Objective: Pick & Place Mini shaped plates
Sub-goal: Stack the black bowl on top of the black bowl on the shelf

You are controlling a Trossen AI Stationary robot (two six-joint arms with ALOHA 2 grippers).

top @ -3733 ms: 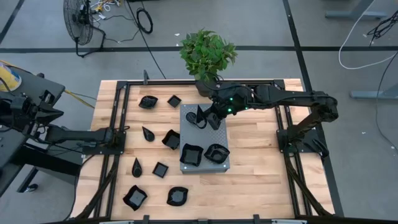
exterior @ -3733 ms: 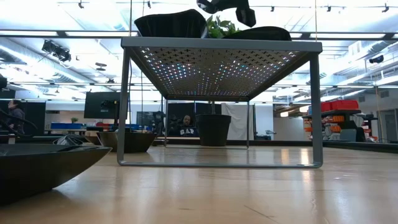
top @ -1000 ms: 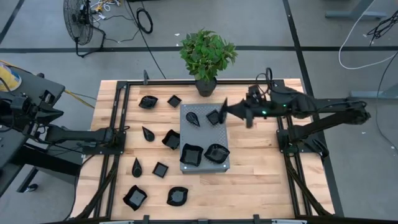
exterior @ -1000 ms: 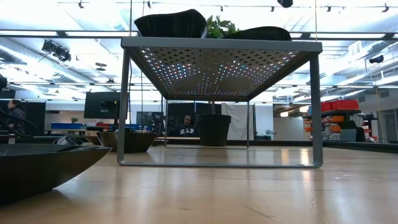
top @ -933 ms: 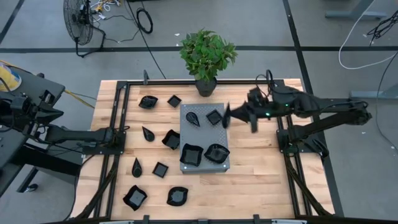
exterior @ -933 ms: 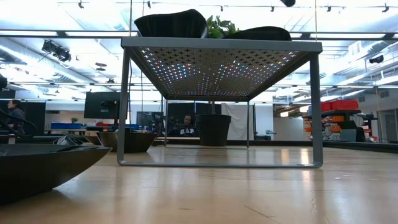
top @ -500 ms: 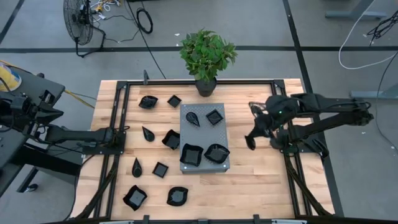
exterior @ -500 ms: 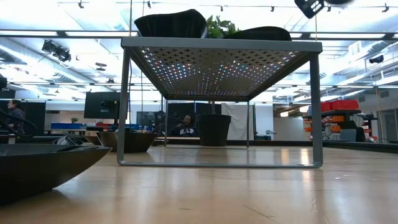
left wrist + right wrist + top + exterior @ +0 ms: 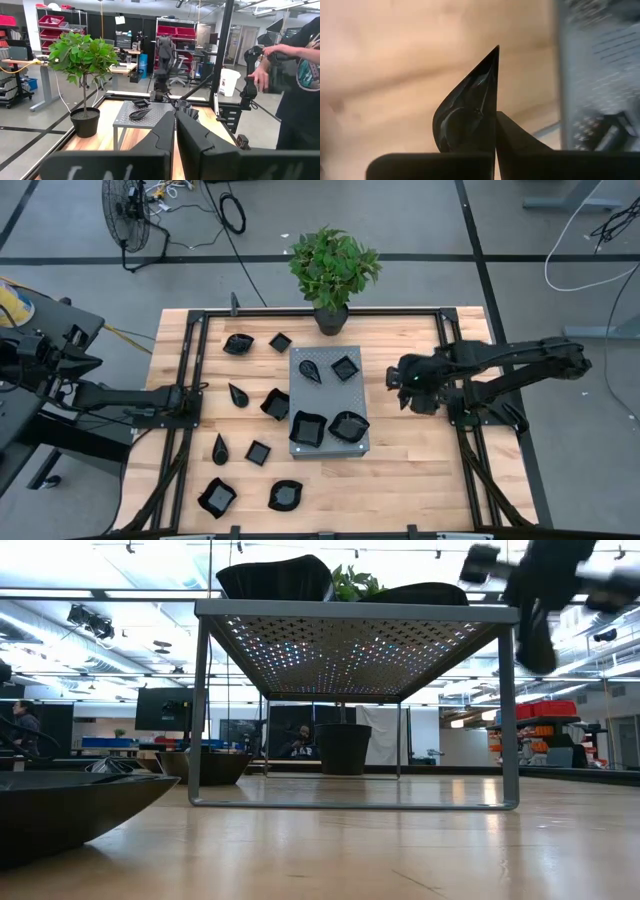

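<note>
Right of grey slab point(image 9: 329, 402), right gripper point(image 9: 397, 380) hovers, fingers clamped on teardrop plate point(image 9: 468, 111). Other plates sit on slab and left tabletop. Judgement: lower gently, point level, release only once resting. Left gripper point(image 9: 175, 131) closed, empty, parked at left edge.

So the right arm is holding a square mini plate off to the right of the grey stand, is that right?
Not quite. The plate is teardrop-shaped, not square: the right wrist view shows the teardrop plate pinched between the right gripper's fingers, its point sticking out. It is indeed held to the right of the grey stand.
</note>
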